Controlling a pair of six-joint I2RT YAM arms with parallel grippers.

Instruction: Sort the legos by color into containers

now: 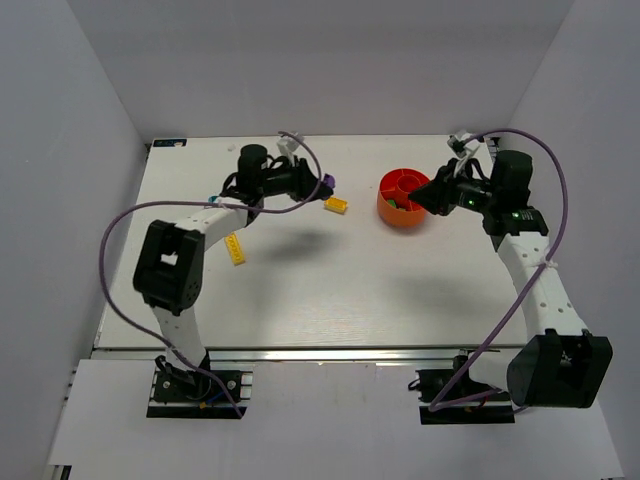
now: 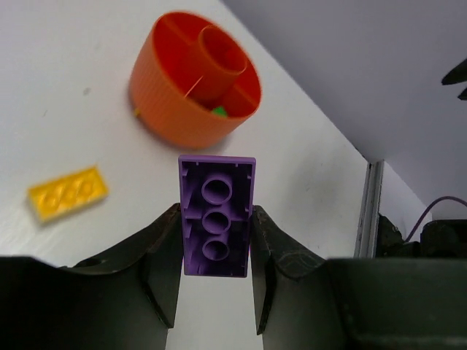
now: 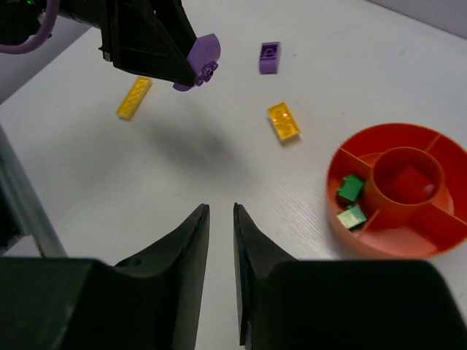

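Note:
My left gripper (image 2: 217,240) is shut on a purple lego (image 2: 217,215), gripped by its long sides with the hollow underside facing the camera, and holds it above the table. It shows in the top view (image 1: 318,182), left of the orange bowl (image 1: 403,197). My right gripper (image 3: 221,211) is almost shut, with a narrow gap and nothing in it, and hovers by the bowl's right side (image 1: 432,195). The bowl (image 3: 343,219) holds two green legos (image 3: 350,188) in one compartment and a red one (image 3: 408,181) in the centre cup.
On the table lie a second purple lego (image 3: 269,57), a yellow lego (image 3: 283,121) between the left gripper and the bowl, and another yellow lego (image 3: 134,97) further left (image 1: 236,249), near the left arm. White walls enclose the table.

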